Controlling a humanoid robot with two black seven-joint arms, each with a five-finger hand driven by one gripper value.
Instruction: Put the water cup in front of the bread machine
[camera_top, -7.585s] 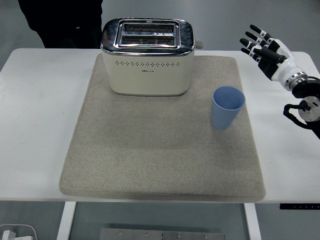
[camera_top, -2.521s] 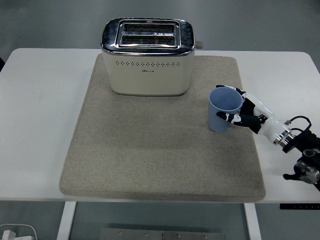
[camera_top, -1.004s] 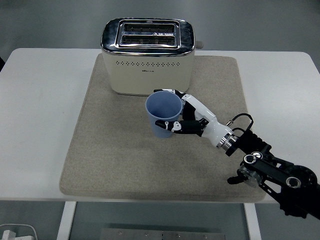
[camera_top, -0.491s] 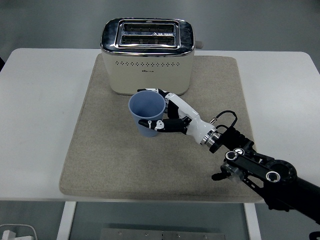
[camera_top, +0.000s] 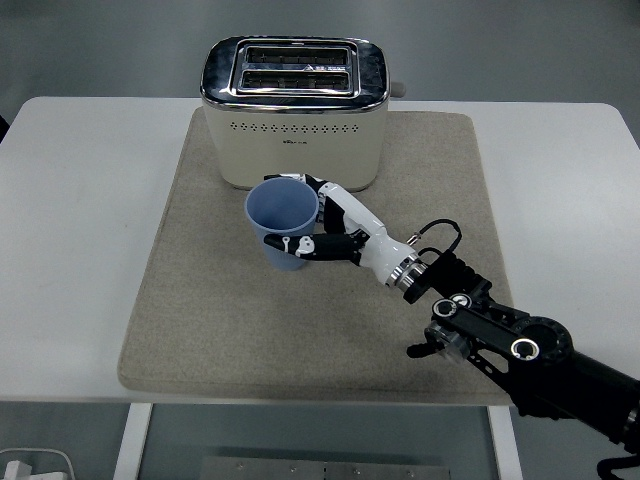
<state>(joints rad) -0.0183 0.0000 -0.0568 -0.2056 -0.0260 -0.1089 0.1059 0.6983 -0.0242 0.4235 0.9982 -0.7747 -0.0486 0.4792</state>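
Right hand (camera_top: 325, 222): white and black, fingers (camera_top: 303, 246) wrapped round the water cup from its right side; thumb across the near wall, other fingers behind the rim. Clamped on cup.
Right arm (camera_top: 500, 340): black, enters from lower right corner, runs diag. up-left to the hand; small cable loop at the wrist.
Water cup (camera_top: 281, 222): light blue, upright, mouth open upward, nothing visible inside. Sits just in front of the bread machine, slightly left of its centre line; rim overlaps the machine's lower front edge in this view. Cannot tell whether the base touches the mat or is held just above it.
Bread machine (camera_top: 296, 112): cream body, chrome top w/ two slots, row of small holes across front face. Stands at the far edge of the mat, upright, lever knob on its right end.
Mat (camera_top: 200, 300): grey-beige, rectangular, under both machine and cup; bare area in front of and to both sides of the cup.
Surface (camera_top: 70, 230): white, mat lies centred on it; bare strips left and right of the machine.
Left hand: not seen.
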